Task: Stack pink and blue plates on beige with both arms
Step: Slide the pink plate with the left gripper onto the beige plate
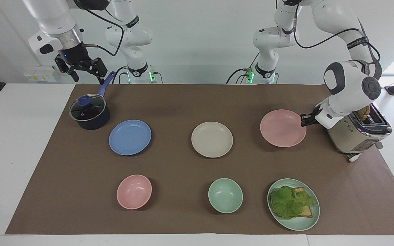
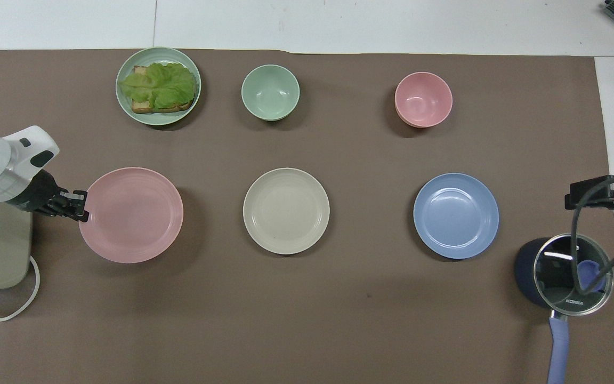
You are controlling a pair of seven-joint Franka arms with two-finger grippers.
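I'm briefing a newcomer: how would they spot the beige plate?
Start at the brown mat. In the row of three flat plates nearer the robots, the beige plate is the middle one, between the blue plate and the pink plate. It alone is cream-coloured.
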